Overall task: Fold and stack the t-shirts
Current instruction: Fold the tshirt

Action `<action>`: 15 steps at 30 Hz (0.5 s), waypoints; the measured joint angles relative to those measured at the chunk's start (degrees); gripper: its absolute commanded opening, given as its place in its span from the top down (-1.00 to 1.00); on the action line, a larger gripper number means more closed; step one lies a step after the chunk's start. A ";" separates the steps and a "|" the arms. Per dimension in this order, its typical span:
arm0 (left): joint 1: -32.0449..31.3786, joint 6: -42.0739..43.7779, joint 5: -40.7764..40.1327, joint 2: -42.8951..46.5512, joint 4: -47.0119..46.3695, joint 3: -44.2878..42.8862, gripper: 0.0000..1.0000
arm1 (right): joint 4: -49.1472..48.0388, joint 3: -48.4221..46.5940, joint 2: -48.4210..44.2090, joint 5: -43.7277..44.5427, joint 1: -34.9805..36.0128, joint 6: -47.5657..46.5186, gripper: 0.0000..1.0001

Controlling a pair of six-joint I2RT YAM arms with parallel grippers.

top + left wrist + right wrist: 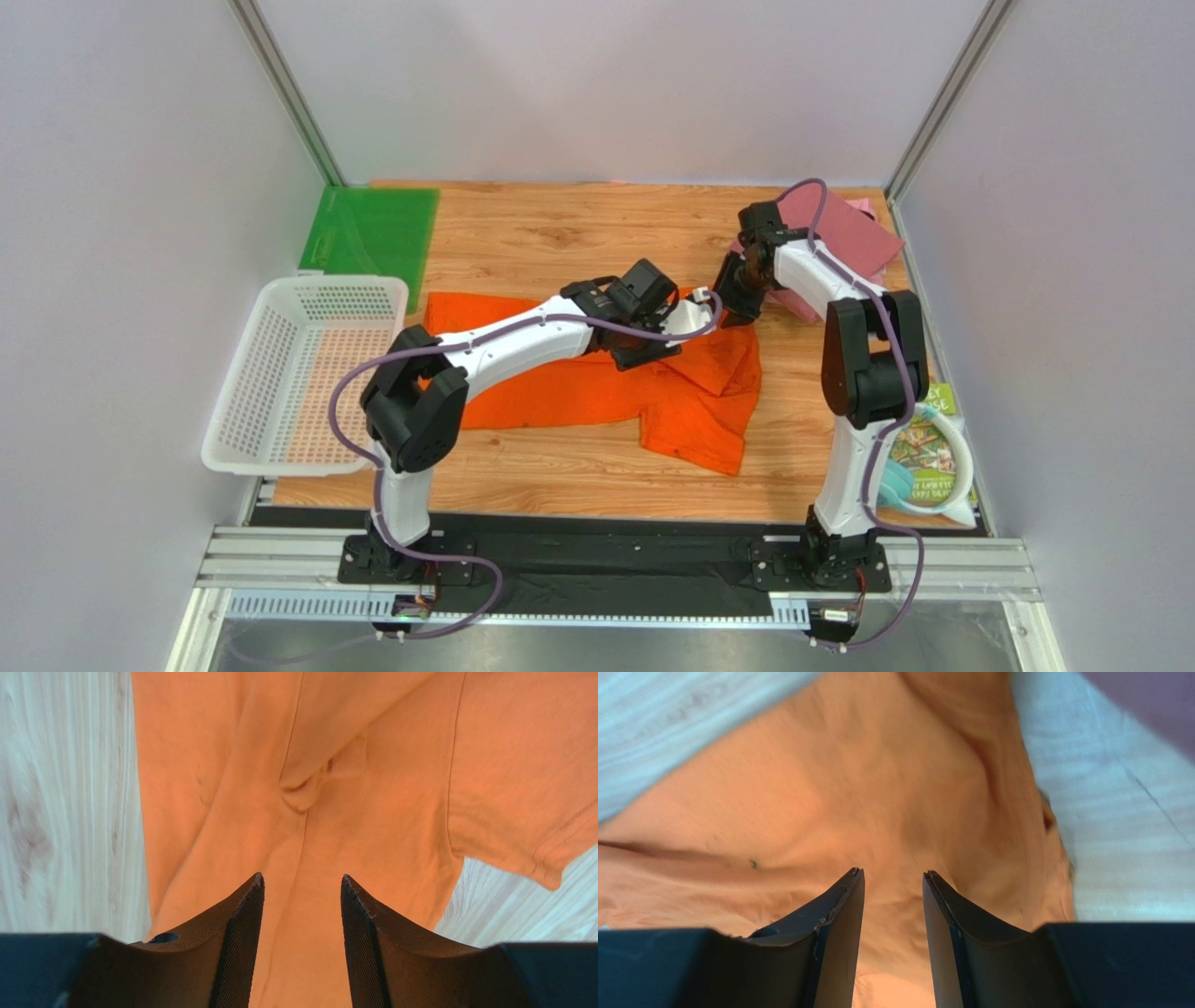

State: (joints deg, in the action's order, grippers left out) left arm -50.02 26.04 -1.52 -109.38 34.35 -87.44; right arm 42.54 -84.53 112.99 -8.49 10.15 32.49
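The bright orange t-shirt (687,392) lies crumpled on the wooden table, mid-table. It fills the left wrist view (337,812) and the right wrist view (864,812). My left gripper (671,325) hovers over the shirt's upper middle, open, with cloth below the jaws (300,882). My right gripper (732,301) is open just above the shirt's top right corner (891,875). A folded dusty rose-pink t-shirt (839,238) lies at the back right, with a pale pink one (861,207) peeking out beneath it.
A white mesh basket (302,371) stands at the left edge. A flat green plastic sheet (372,231) lies at the back left. A printed packet with a pale ring (929,455) lies at the right edge near the right arm.
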 measured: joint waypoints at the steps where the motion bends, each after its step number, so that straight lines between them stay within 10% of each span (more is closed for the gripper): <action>1: -0.35 0.17 -0.11 -0.57 0.07 -0.76 -0.01 | 0.28 -1.14 0.87 -0.22 -0.07 -0.04 0.17; 15: -4.55 0.26 0.04 -9.66 -0.37 -8.55 0.02 | 1.95 -7.37 8.00 -1.60 -0.24 -1.22 0.19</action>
State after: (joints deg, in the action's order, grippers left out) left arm -54.57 26.30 -1.48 -119.04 33.98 -95.98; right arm 44.49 -91.90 120.99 -10.09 9.91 31.27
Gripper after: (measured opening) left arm 0.502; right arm 0.408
